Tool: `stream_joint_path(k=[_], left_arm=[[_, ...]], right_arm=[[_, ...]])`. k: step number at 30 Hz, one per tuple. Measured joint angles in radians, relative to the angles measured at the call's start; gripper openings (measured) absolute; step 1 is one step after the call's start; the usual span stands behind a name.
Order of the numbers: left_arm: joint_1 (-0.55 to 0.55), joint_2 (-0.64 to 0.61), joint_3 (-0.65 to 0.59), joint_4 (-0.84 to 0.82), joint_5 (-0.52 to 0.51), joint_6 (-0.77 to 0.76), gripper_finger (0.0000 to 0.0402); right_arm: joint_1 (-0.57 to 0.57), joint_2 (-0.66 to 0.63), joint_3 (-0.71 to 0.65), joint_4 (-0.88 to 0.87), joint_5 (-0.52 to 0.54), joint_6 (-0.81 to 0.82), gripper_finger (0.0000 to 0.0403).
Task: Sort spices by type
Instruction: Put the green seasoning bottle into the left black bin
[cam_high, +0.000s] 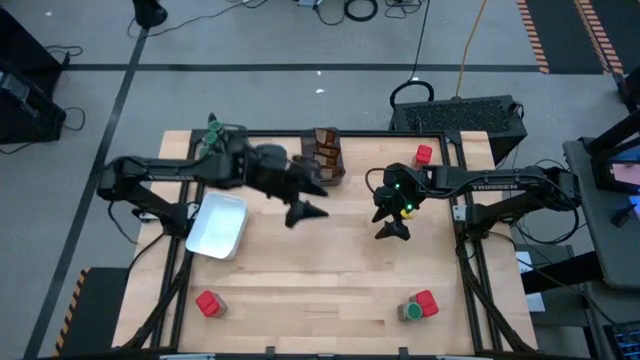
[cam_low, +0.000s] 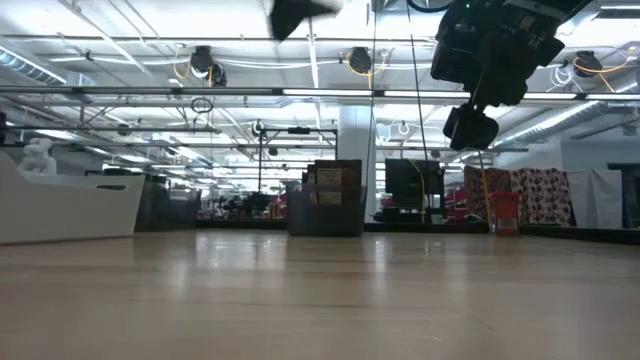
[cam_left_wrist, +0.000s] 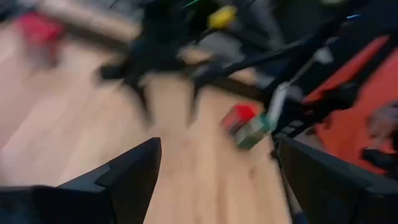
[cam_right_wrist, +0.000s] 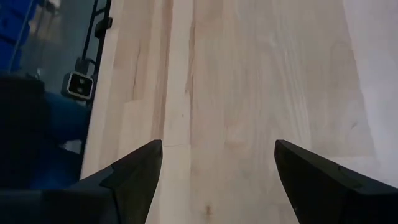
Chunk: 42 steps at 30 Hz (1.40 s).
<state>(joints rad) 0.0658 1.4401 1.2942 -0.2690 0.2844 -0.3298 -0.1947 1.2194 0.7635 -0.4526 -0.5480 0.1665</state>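
Both grippers are open, hold nothing and hang above the middle of the table. My left gripper (cam_high: 308, 212) (cam_left_wrist: 217, 149) is left of centre, my right gripper (cam_high: 392, 230) (cam_right_wrist: 217, 149) right of centre over bare wood. Brown-orange packets (cam_high: 325, 155) stand in a dark bin (cam_low: 325, 195) at the far edge. One red container (cam_high: 423, 155) stands at the far right. Another red container (cam_high: 209, 303) lies near the near left corner. A red container with a green-lidded jar (cam_high: 418, 307) (cam_left_wrist: 245, 124) sits near the near right corner. A green-lidded jar (cam_high: 213, 130) shows at the far left.
A white rectangular tray (cam_high: 218, 225) (cam_low: 70, 205) lies on the table's left side under the left arm. Black frame rails run along the table's edges (cam_high: 465, 240). Bare wood stretches between the two grippers and the near edge.
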Motion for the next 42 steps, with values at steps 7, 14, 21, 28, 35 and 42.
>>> stream_joint_path(k=[7,14,21,28,35,42], left_arm=[[-0.131,0.096,0.000,0.358,-0.047,0.236,0.0329],[-0.199,0.228,0.021,0.521,-0.138,0.259,0.0329],[-0.273,0.396,0.211,0.498,-0.227,0.268,0.0329],[-0.335,0.555,0.427,0.328,-0.261,0.260,0.0329],[-0.387,0.628,0.536,0.237,-0.262,0.265,0.0329],[-0.441,0.726,0.536,0.233,-0.280,0.266,0.0328]], right_arm=[[0.000,0.000,0.000,-0.047,-0.001,0.110,0.0293],[0.000,0.000,0.000,-0.194,0.059,0.036,0.0293],[0.000,0.000,0.000,-0.219,0.164,-0.029,0.0293],[0.000,0.000,0.000,-0.220,0.184,-0.053,0.0293],[0.001,0.000,0.000,-0.265,0.185,0.032,0.0293],[0.025,-0.004,0.000,-0.333,0.273,0.092,0.0293]])
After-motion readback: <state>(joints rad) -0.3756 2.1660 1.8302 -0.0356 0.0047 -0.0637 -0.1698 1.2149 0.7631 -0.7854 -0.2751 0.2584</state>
